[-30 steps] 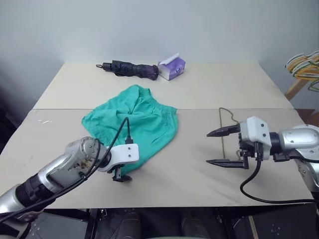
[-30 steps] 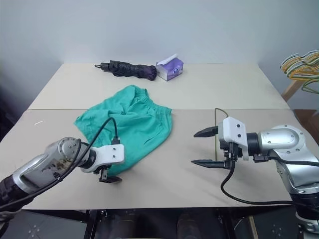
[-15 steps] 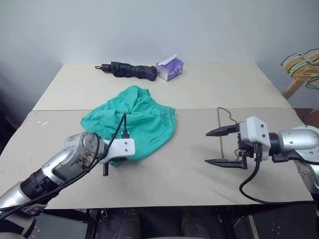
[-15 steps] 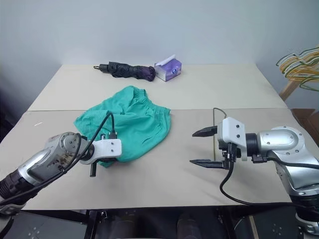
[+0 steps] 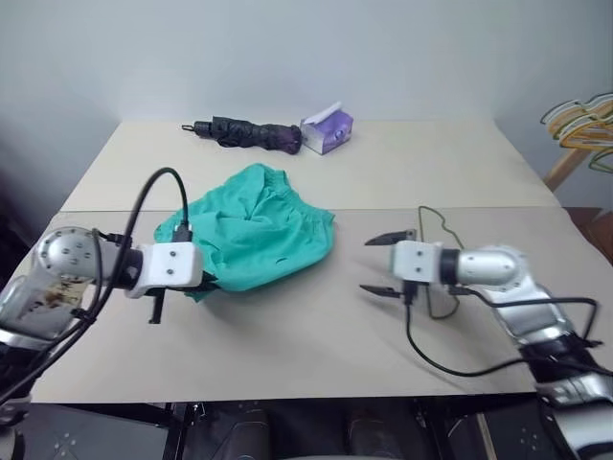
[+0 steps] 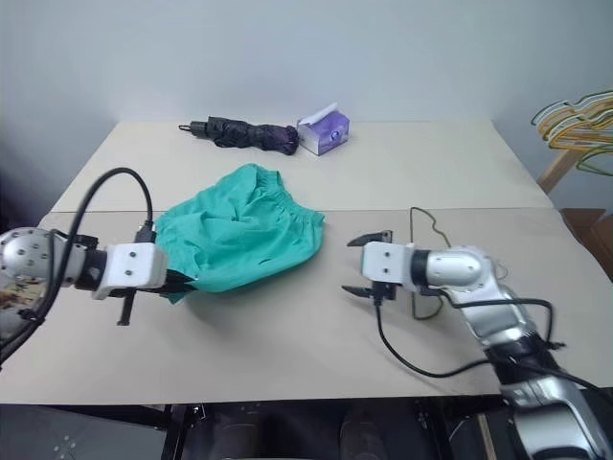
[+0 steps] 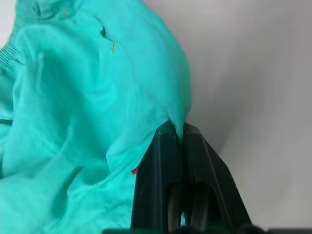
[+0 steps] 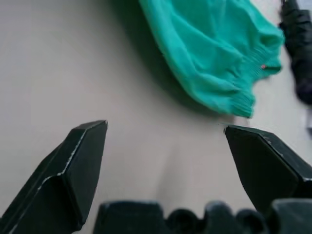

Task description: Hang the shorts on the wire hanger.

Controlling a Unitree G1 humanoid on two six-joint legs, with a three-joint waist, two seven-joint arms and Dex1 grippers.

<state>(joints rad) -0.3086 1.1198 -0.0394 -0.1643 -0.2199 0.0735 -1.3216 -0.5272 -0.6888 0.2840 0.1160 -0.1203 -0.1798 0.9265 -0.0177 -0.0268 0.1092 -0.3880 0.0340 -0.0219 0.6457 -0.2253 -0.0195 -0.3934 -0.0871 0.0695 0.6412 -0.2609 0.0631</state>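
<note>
You are working over a pale tabletop (image 5: 316, 345), with the teal shorts (image 5: 259, 235) lying crumpled left of centre, one edge drawn toward the left gripper (image 7: 176, 130). Its jaws are pinching shut on that edge of the fabric, probably so you can lift and spread the garment. Your right gripper (image 5: 388, 264) is hovering with jaws gaping wide and empty, pointing at the shorts, likely to take a second hold. The wire hanger (image 5: 436, 230) is lying flat just behind that gripper, untouched. A folded umbrella (image 5: 251, 132) and tissue box (image 5: 329, 128) are sitting at the far edge, side by side.
</note>
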